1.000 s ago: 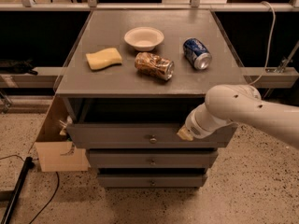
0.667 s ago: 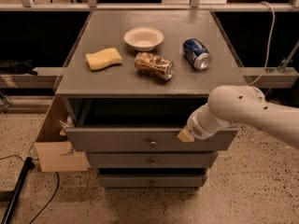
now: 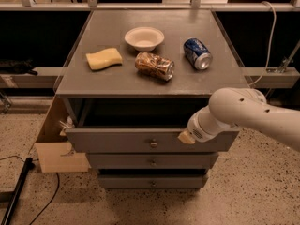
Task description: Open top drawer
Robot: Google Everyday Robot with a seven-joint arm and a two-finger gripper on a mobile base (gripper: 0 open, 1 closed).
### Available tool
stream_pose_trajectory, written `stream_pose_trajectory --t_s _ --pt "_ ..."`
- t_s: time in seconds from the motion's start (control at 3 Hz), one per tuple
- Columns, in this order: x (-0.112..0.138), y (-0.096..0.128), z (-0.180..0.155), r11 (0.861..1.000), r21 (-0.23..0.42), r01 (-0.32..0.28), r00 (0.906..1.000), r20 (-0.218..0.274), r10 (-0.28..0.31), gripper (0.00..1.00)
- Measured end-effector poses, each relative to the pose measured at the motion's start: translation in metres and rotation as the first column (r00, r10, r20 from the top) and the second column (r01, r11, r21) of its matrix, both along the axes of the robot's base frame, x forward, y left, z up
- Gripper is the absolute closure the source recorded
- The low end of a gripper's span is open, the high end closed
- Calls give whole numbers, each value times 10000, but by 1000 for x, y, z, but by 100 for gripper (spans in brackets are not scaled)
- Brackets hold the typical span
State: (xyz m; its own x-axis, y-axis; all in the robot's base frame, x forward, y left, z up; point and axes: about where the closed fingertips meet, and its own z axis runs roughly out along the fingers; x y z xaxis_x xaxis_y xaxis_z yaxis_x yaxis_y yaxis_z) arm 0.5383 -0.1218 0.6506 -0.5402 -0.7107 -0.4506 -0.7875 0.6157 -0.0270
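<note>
The gripper (image 3: 186,138) is at the upper edge of the top drawer (image 3: 112,142) front, at 3 o'clock from its round knob (image 3: 153,144). How far it is open, I cannot tell. The drawer stands partly pulled out, above two lower drawers (image 3: 122,161). On the cabinet top (image 3: 140,83), a blue can (image 3: 197,53) lies at 12 o'clock from the gripper. A crumpled brown can (image 3: 154,65), a white bowl (image 3: 144,37) and a yellow sponge (image 3: 103,58) lie toward 11 and 10 o'clock.

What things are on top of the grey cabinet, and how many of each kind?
Bowls: 1, the white bowl
Sponges: 1, the yellow sponge
Cans: 2, the blue can and the brown can
Total: 4
The gripper is lower down, at the front of the top drawer.
</note>
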Motion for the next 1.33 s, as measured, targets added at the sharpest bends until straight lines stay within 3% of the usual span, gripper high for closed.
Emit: stream_pose_trajectory --t_s 1.33 --pt "-19 -5 -1 9995 223 207 9998 -23 -206 100"
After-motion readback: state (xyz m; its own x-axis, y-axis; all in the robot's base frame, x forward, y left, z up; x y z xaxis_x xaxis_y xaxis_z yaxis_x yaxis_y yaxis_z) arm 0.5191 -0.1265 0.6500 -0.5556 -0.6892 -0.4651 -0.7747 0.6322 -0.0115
